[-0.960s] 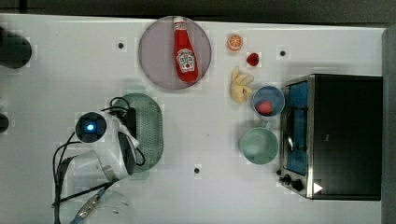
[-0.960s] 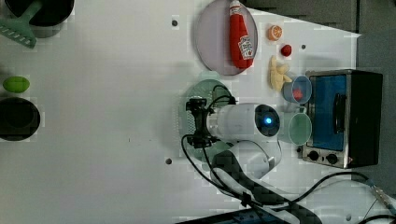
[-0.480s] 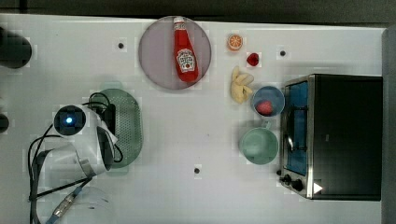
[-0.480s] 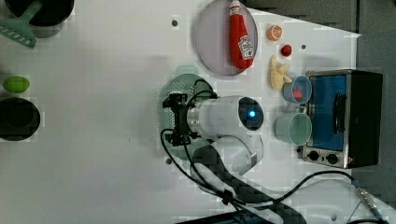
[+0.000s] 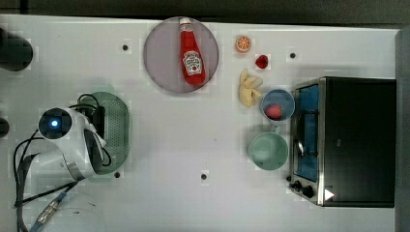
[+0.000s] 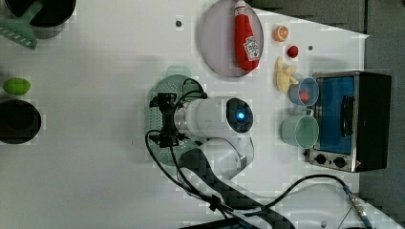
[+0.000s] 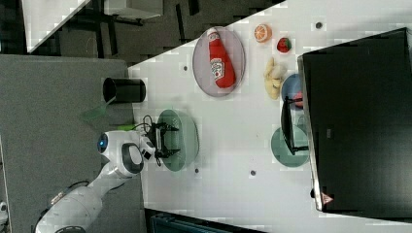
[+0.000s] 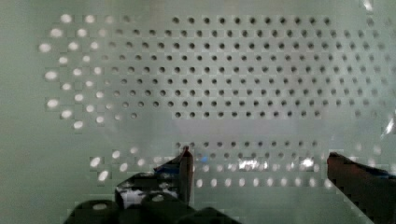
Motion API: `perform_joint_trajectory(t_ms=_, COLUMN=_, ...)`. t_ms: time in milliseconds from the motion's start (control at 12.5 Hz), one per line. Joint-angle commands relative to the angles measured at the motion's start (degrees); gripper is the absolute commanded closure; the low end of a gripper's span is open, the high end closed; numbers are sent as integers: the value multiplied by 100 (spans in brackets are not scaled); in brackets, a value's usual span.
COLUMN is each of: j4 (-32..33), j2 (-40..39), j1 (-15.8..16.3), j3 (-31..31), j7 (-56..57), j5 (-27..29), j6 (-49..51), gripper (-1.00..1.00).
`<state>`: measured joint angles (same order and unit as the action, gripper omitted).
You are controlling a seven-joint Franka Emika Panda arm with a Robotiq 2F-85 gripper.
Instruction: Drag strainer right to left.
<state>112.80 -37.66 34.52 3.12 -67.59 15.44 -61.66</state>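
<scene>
While we look down through the wrist view, the gripper (image 8: 257, 158) sits inside the strainer (image 8: 201, 79) w/ its two fingertips (image 8: 186, 161) spread wide apart over the perforated bottom; nothing is clamped between them. We cannot tell whether the tips touch the bottom.

Strainer position, per top view: the strainer (image 5: 114, 128) lies near the top view's left edge of the white table (image 5: 193, 203), partly covered by the white arm (image 5: 72, 145). It is well apart from the grey-lilac plate (image 5: 162, 58) carrying the ketchup bottle (image 5: 192, 53), and far from the mint cup (image 5: 267, 151) and the toaster oven (image 5: 353, 140) at the top view's right.

In the left view, we see the strainer (image 6: 160, 95) under the gripper (image 6: 165, 117), approx. mid-table. In the right view, the strainer (image 7: 187, 141) lies beside the table edge nearest the arm base, w/ the gripper (image 7: 163, 141) over its rim side.
</scene>
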Motion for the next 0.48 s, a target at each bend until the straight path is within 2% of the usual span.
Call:
perform_joint_trajectory(t_ms=80, j4=-195, j2=-40, j1=138, j3=97, j7=-543, j5=16, j6=68, gripper=-100)
perform_joint_trajectory(t_ms=480, j4=-566, j2=-278, j1=362, j3=97, j7=-598, j5=20, j6=59, gripper=-100)
